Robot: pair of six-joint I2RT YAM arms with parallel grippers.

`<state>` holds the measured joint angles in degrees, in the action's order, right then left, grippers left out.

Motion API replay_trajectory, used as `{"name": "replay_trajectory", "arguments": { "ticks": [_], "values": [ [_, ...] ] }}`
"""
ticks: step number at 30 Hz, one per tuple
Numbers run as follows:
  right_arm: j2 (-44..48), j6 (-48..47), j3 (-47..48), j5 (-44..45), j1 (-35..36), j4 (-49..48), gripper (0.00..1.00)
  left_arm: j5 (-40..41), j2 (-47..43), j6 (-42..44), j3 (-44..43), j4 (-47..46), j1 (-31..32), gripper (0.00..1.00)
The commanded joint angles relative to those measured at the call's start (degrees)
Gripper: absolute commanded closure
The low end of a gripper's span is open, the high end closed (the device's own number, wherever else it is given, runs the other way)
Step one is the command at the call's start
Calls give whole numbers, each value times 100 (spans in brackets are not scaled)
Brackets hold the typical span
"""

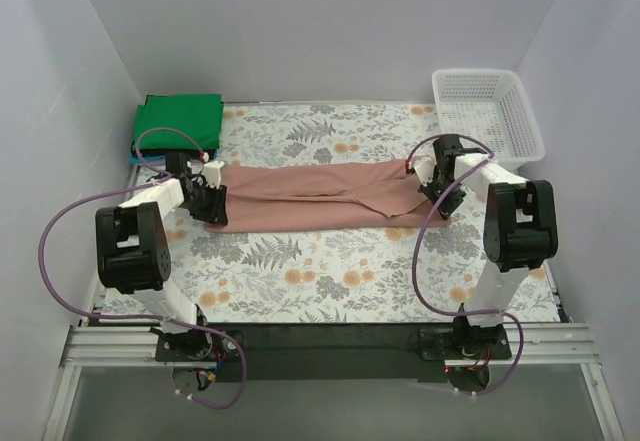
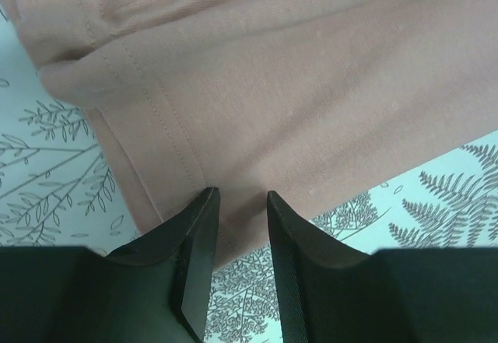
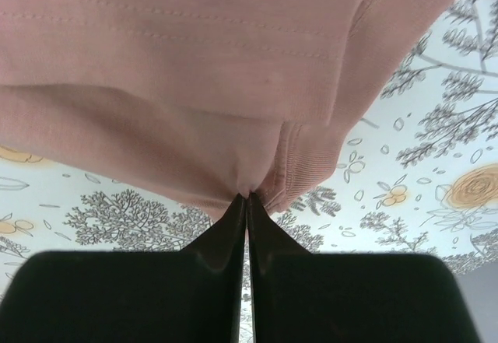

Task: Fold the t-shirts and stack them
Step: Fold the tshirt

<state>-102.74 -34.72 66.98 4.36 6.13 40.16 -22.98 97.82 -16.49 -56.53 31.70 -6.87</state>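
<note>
The dusty pink-brown t-shirt (image 1: 310, 196) lies folded into a long band across the floral table cloth (image 1: 330, 271). My left gripper (image 1: 208, 201) is at its left end. In the left wrist view its jaws (image 2: 241, 195) stand apart, tips over the shirt's hemmed edge (image 2: 272, 86), not clamping it. My right gripper (image 1: 437, 189) is at the shirt's right end. In the right wrist view it (image 3: 247, 197) is shut on a pinch of the pink cloth (image 3: 194, 63) beside the ribbed collar. A folded bright green t-shirt (image 1: 180, 124) lies on top of a stack at the back left.
A white mesh basket (image 1: 487, 74) stands at the back right, just behind my right arm. White walls close in the table on three sides. Purple cables loop out beside both arms.
</note>
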Motion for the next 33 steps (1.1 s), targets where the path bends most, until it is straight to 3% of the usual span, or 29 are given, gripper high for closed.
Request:
{"name": "replay_trajectory", "arguments": {
  "ticks": [1,9,14,19,25,29,33],
  "values": [
    [-377,-35,586,170,37,80,95,1015,-60,497,573,968,-156,69],
    [-1213,-26,1817,302,125,106,95,1209,-1492,709,1478,1619,-227,69],
    [-679,70,2170,-391,370,657,90,209,-2118,840,795,2286,-218,59],
    [358,439,1907,-1209,661,862,76,-338,-1689,595,-566,2218,-165,53],
    [387,747,1844,-1315,898,800,77,-856,-712,77,-1219,1515,256,52],
    [-140,932,2230,-1394,995,1142,78,-830,-493,-283,-1386,1102,1239,52],
    [-63,967,1916,-1902,1030,1205,62,-1164,-273,-609,-1650,900,2056,51]
  ]
}}
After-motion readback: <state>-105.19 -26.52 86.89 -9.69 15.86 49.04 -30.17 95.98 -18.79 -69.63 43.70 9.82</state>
